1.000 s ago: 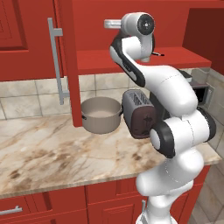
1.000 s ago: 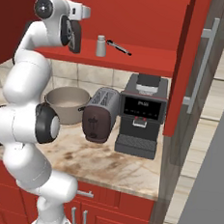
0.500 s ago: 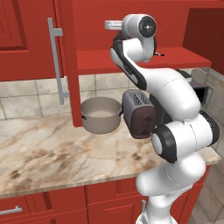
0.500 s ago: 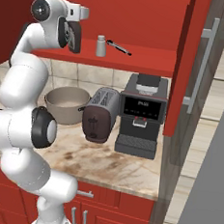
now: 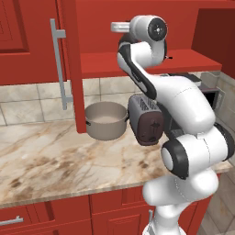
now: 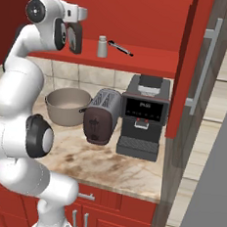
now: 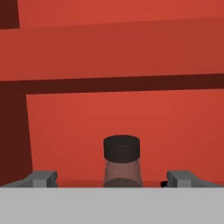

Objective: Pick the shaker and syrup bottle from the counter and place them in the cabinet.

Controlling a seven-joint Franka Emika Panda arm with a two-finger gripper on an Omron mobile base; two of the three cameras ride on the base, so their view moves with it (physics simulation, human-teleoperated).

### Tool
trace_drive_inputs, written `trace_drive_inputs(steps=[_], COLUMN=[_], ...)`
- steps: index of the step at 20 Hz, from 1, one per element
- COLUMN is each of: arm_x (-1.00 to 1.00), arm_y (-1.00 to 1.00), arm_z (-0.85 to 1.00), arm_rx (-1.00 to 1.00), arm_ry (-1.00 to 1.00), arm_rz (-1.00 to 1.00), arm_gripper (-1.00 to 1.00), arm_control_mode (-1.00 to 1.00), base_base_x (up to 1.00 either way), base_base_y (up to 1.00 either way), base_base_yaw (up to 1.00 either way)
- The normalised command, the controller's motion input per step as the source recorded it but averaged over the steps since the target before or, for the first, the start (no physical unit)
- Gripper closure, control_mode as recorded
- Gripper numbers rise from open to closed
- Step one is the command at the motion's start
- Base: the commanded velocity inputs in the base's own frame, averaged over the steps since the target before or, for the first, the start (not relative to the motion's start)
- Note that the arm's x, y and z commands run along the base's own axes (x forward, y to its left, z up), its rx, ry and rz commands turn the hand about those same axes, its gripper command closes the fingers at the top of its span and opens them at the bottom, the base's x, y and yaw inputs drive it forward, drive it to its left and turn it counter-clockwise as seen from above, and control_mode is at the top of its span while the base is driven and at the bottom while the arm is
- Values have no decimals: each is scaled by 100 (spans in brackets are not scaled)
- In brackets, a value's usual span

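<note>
In the hand view the syrup bottle [image 7: 122,151] stands upright on the red cabinet shelf, showing its dark cap and brown neck. My gripper [image 7: 113,178] is open, with one fingertip well to each side of the bottle and not touching it. The right base view has my hand [image 6: 75,38] raised at the left end of the cabinet shelf [image 6: 140,60]. The small pale grey shaker [image 6: 102,46] stands upright on that shelf, just right of the hand. The bottle is hidden behind the hand in the left base view, but its dark body shows just below the hand in the right one.
A thin dark rod [image 6: 120,48] lies on the shelf beside the shaker. The cabinet doors [image 6: 193,69] [image 5: 69,69] hang open on both sides. On the marble counter [image 5: 55,156] below are a pot [image 5: 106,120], a toaster [image 5: 146,120] and a coffee machine [image 6: 143,116].
</note>
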Motion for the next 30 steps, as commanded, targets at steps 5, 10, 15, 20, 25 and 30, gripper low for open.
trace_drive_inputs(steps=[5, 10, 15, 20, 25, 30], arm_x=[-32, -33, -39, -46, -54, -61], arm_y=[0, 0, 0, 0, 0, -10], arm_z=[0, 0, 0, 0, 0, 0], arm_rx=[0, 0, 0, 0, 0, 0], arm_ry=[0, 0, 0, 0, 0, -2], arm_rz=[0, 0, 0, 0, 0, 0], arm_gripper=[-100, -100, -100, -100, -100, -100], arm_control_mode=[-100, -100, -100, -100, -100, -100], base_base_x=[0, 0, 0, 0, 0, 0], base_base_y=[0, 0, 0, 0, 0, 0], base_base_yaw=[0, 0, 0, 0, 0, 0])
